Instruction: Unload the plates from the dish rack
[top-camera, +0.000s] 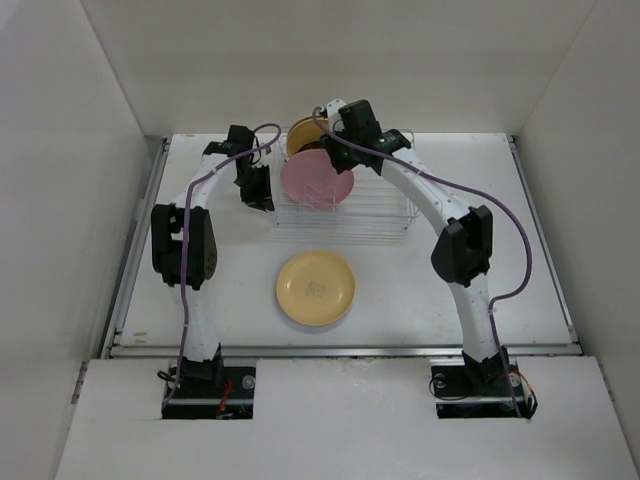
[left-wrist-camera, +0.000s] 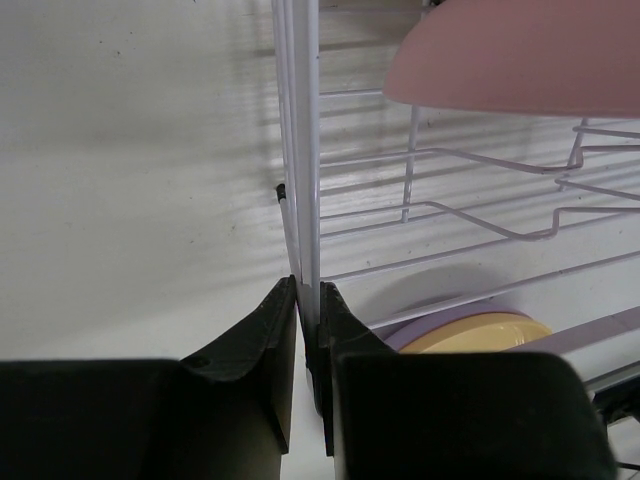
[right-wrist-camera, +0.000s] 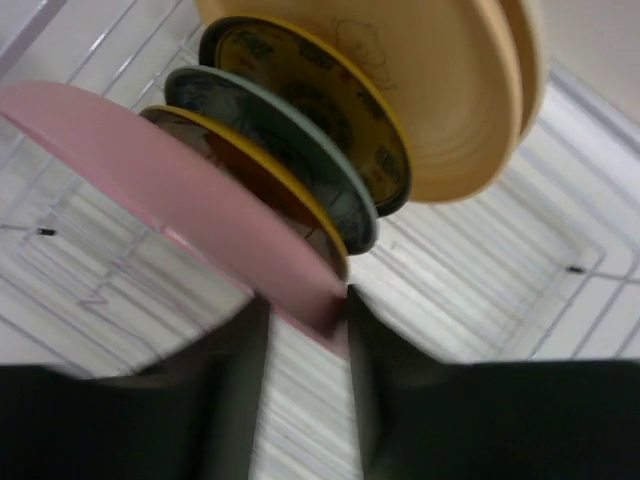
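Two tools work at the dish rack (top-camera: 390, 215), which stands at 12 o'clock on the worktop (top-camera: 400, 300). We see the left tool (left-wrist-camera: 308, 290) clamped on a wire at the rack's 9 o'clock end. The right tool (right-wrist-camera: 308, 310) straddles the rim of the pink plate (right-wrist-camera: 150, 170); we cannot tell whether it grips. A yellow plate (top-camera: 315, 288) lies flat at 6 o'clock of the rack.

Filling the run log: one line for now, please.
left jaws: shut on dish rack wire | right jaws: around pink plate rim, grip unclear | yellow plate: on table

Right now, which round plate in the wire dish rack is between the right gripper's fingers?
The large plain pink plate, frontmost of the row and the only pink one.
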